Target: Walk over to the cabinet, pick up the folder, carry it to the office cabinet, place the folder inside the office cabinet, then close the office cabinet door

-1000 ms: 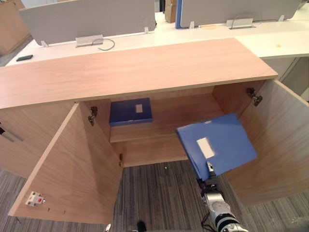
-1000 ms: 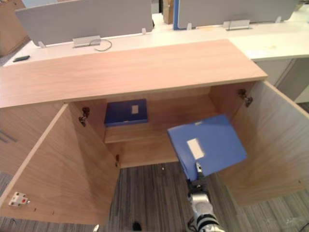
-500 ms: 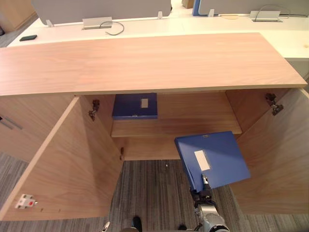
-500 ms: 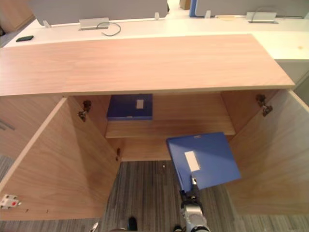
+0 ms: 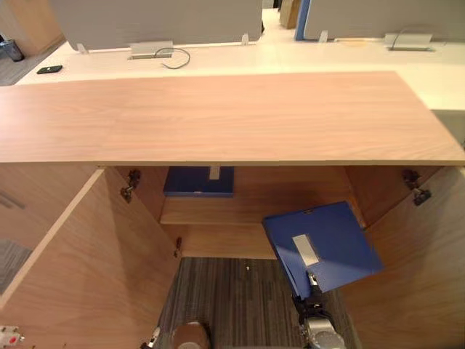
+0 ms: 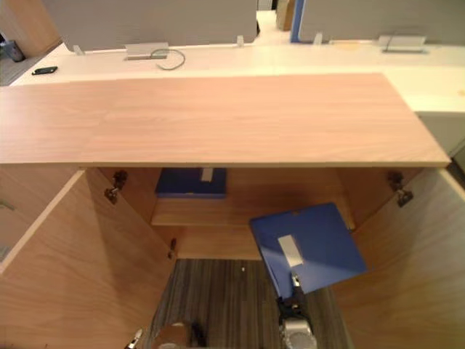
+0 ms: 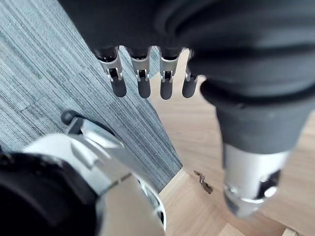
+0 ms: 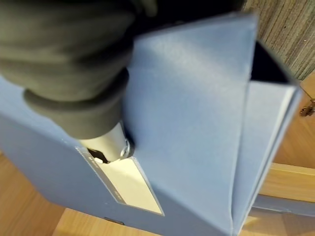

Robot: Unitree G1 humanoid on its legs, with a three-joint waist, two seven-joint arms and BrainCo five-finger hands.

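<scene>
A blue folder [image 5: 327,243] with a white label [image 8: 133,189] hangs tilted in front of the open office cabinet [image 5: 218,116], at the right half of its opening. My right hand [image 5: 314,320] grips the folder's near lower edge from below, and its thumb [image 8: 106,142] presses on the cover by the label. A second blue folder [image 5: 200,180] lies flat on the inner shelf [image 5: 218,209], at the back left. Both doors stand wide open: the left door [image 5: 80,269] and the right door [image 5: 421,269]. My left hand [image 7: 142,83] hangs over the carpet with straight fingers, holding nothing.
Striped grey carpet [image 5: 232,298] lies between the two open doors. Behind the cabinet runs a white desk [image 5: 290,58] with grey partition panels, a black phone [image 5: 49,69] and a cable [image 5: 174,57]. Door hinges [image 5: 415,190] stick out at the inner sides.
The whole picture has shifted as the camera came closer to the cabinet. The folder stays in my right hand, and its far edge now sits nearer the shelf.
</scene>
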